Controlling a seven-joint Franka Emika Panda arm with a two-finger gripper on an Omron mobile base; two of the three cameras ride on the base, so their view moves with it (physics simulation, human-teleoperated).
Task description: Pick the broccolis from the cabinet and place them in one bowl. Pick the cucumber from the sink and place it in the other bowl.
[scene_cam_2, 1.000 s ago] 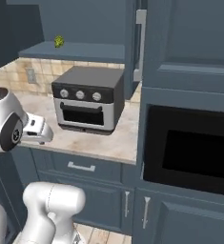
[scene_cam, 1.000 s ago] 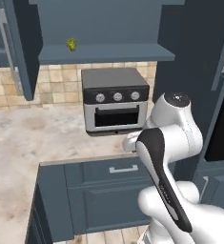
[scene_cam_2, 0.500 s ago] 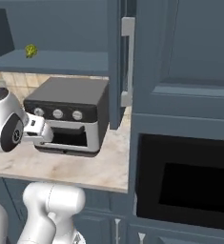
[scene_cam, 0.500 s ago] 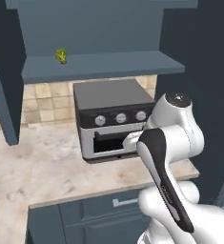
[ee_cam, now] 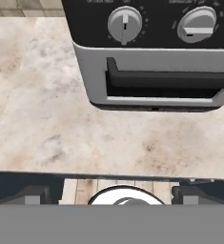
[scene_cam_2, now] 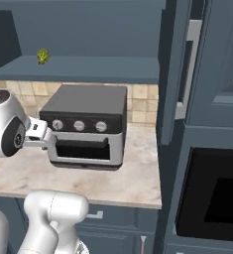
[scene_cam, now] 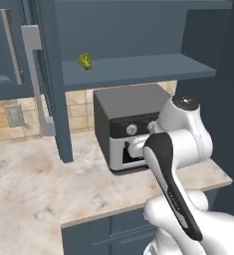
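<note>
Now, gripper [ee_cam: 112,194]: my jaws stand wide apart with nothing between them, dark tips up at the countertop oven's door handle, pointed forward at the oven front.
Broccoli: one small bumpy yellow-green floret [scene_cam: 85,61] sits on the shelf of the dark blue-grey wall cabinet [scene_cam: 138,69], toward the shelf's left end and about midway back; seen from the right it is the same floret [scene_cam_2: 43,56], well above and apart from my hand.
In the way: a black-and-silver countertop oven [scene_cam_2: 87,125] with round knobs stands directly under that shelf, its door handle [ee_cam: 168,79] just ahead of my tips; my own white forearm crosses its front in the left base view.
Cabinet door: an open panel with a long grey bar handle [scene_cam: 35,74] hangs at the shelf's left end.
Surface: mottled beige marble countertop [scene_cam: 44,189] over blue drawer fronts, tan tiled backsplash behind.
Room: a built-in black microwave [scene_cam_2: 214,198] sits in the tall unit to the right.
Hard to tell: the cabinet's upper part is cut off by the picture edges.
</note>
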